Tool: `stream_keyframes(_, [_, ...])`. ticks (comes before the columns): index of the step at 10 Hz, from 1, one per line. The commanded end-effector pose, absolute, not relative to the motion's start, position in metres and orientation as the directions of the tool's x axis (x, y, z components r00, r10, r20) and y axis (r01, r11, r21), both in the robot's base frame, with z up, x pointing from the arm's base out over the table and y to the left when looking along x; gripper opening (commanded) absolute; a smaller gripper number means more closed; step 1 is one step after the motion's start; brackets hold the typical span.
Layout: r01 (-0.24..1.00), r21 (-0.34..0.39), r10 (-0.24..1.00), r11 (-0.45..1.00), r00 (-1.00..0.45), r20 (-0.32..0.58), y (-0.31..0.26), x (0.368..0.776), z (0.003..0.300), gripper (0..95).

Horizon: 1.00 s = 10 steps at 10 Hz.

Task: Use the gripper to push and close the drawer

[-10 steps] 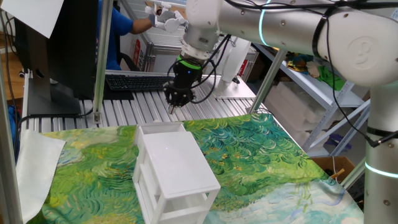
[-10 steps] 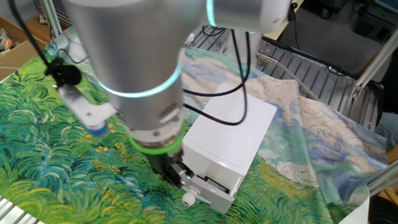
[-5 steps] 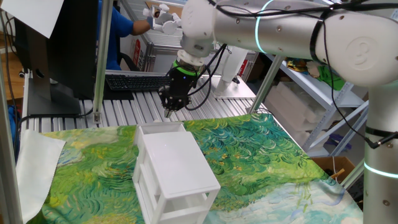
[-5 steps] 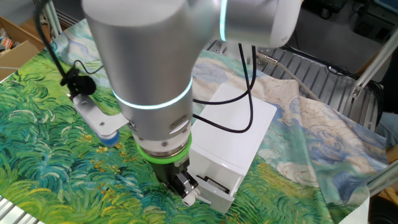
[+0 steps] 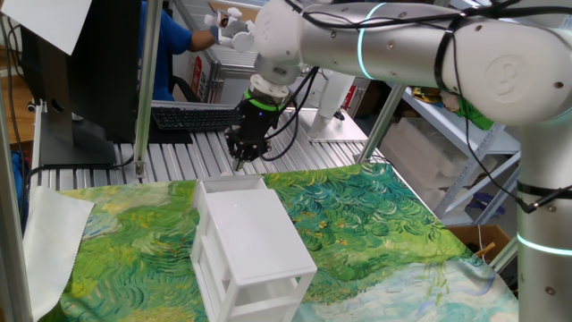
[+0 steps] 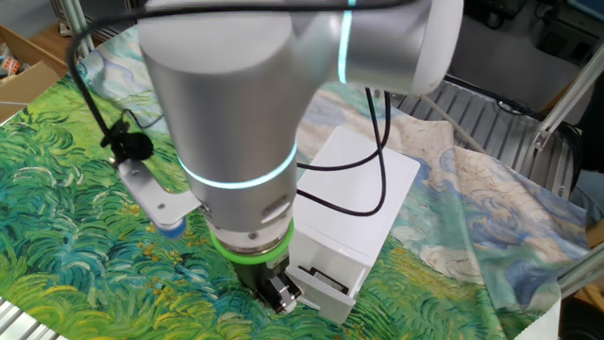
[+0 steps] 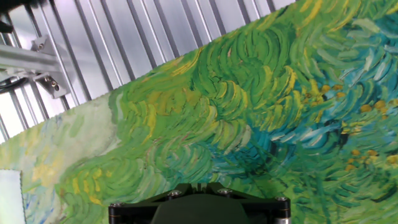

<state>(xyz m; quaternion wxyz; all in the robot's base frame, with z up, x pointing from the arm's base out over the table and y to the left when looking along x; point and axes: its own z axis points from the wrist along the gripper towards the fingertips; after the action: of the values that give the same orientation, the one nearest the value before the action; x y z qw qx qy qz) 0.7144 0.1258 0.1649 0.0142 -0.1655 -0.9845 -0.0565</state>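
Note:
The gripper (image 5: 239, 159), black with a green-ringed collar, hangs at the far end of the white cabinet (image 5: 255, 237). Its tip is just above and behind the drawer (image 5: 231, 183), which sticks out a little from the cabinet's far end. In the other fixed view the gripper (image 6: 281, 295) is right at the drawer's front panel (image 6: 330, 281) and covers most of its knob; whether they touch cannot be told. The fingers look pressed together and hold nothing. The hand view shows the gripper's black tip (image 7: 199, 185), the painted cloth and the metal slatted surface; the drawer is out of that view.
A green and blue painted cloth (image 5: 375, 224) covers the table. Behind it lie a metal slatted surface (image 5: 179, 156), a keyboard (image 5: 192, 116) and a dark monitor (image 5: 80, 72). A person in blue (image 5: 174, 45) stands at the back. Metal shelving (image 5: 465, 134) is on the right.
The gripper has moved left and slightly down toward the drawer's front. In the other fixed view it now covers most of the white knob that showed before. The drawer has not visibly moved.

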Motion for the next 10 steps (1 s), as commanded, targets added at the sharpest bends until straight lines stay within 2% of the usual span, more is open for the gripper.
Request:
stream_keyframes(1, [0.33,0.095,0.327,0.939,-0.944,0.046,0.125,0.713,0.165,0.0])
stream_keyframes(10, [0.327,0.045,0.325,0.944,-0.945,0.038,0.13,0.704,0.154,0.0])
